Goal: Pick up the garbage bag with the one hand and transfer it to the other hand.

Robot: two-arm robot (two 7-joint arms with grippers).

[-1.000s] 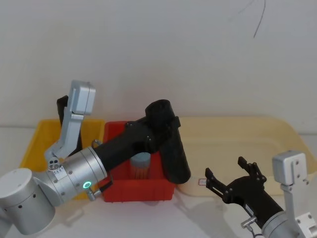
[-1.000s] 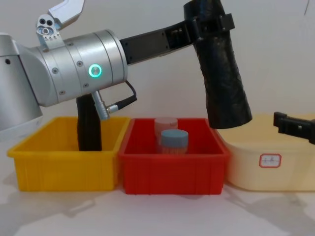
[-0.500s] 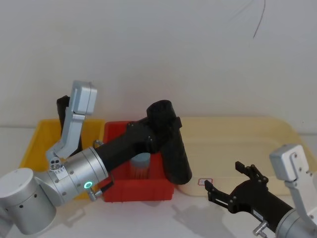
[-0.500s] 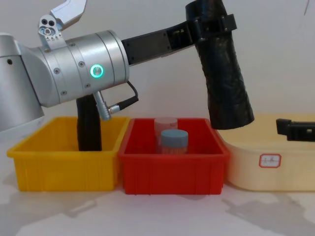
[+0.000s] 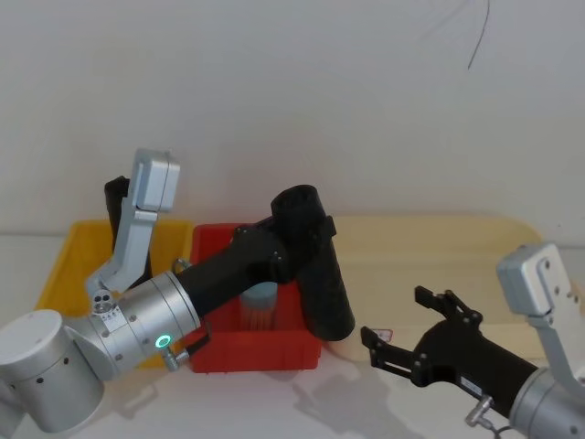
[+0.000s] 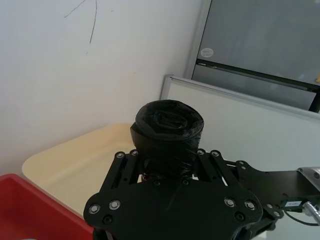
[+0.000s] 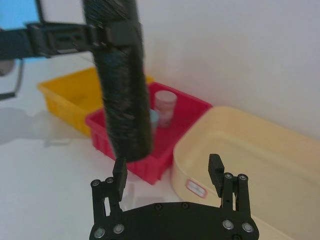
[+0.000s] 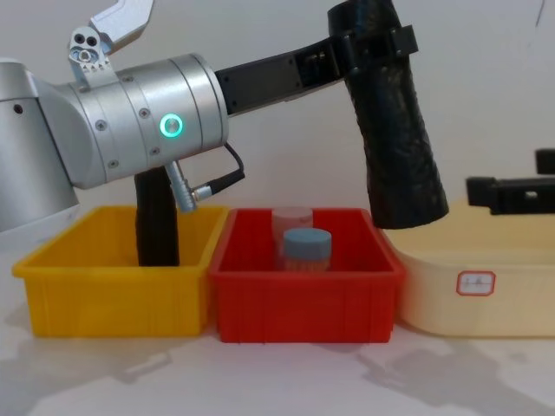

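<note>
My left pincer (image 5: 302, 229) is clamped on the black roll of bags (image 5: 327, 293), tilted above the red bin (image 5: 256, 351). My right pincer (image 5: 395, 315) sits near its right, fingers apart.

Left gripper (image 5: 297, 240) tight, right gripper (image 5: 395, 315) wide

The left tool (image 8: 368, 43) clamped the garbage bag (image 8: 397, 147) near its top. The roll hung tilted, its lower end above where the red bin (image 8: 303, 303) met the cream tub (image 8: 451, 303). The right tool (image 8: 512, 192) showed at the right edge, near that end but apart. A second black roll (image 8: 157, 221) stood in the yellow bin (image 8: 113, 299).
</note>
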